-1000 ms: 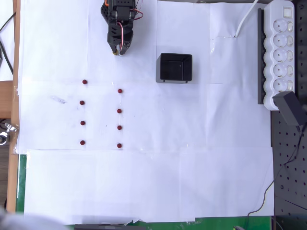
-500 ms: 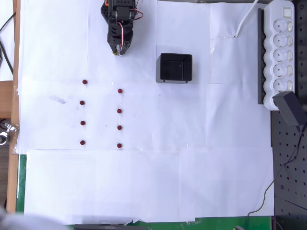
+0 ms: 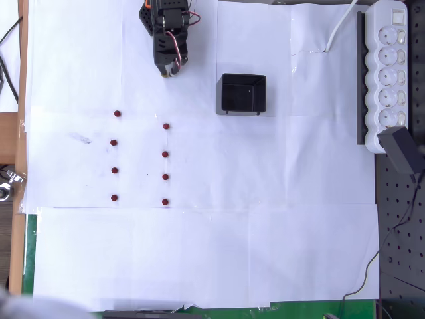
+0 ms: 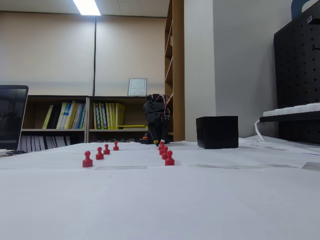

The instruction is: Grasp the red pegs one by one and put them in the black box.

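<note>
Several small red pegs stand in two columns on the white paper: a left column [image 3: 114, 156] and a right column [image 3: 165, 164]. In the fixed view they show as two rows, one on the left [image 4: 99, 153] and one on the right [image 4: 165, 151]. The black box [image 3: 242, 94] sits right of the pegs and above them, and also appears in the fixed view [image 4: 217, 132]. My gripper [image 3: 169, 70] hangs near the top edge, above the right column and left of the box. Its fingers come to one narrow tip with nothing between them. In the fixed view the gripper [image 4: 159, 139] is small and dark behind the pegs.
A white power strip [image 3: 390, 70] with a black adapter [image 3: 404, 150] lies along the right edge. A black pegboard [image 3: 402, 239] borders the paper at lower right. The wooden table edge [image 3: 20, 133] runs down the left. Bare paper lies below the pegs.
The gripper has turned at the wrist and looks narrower from above; its tip sits slightly to the right. Pegs and box have not moved.
</note>
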